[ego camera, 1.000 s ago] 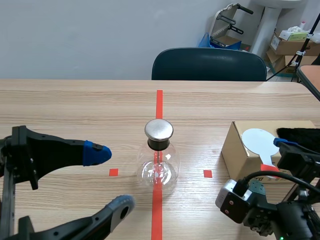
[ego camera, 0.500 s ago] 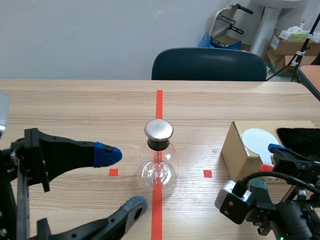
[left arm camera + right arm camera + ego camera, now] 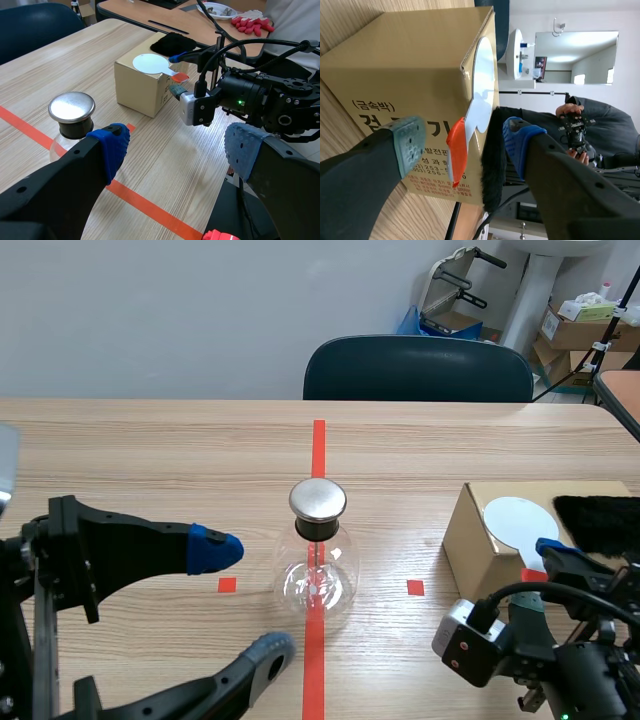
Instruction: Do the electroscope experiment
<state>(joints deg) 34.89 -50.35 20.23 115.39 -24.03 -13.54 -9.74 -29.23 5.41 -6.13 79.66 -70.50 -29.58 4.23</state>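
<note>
Here the left gripper is partly open just beside the glass flask at the middle of the table, gripping nothing. The right gripper is closing its fingers around the orange handle of the white paddle on the cardboard box, seemingly without touching it.

left gripper: thick black fingers, one blue dotted pad, one grey pad | right gripper: black fingers, grey-green pad, blue pad | right arm: black, silver box, looping black cables, small green light
</note>
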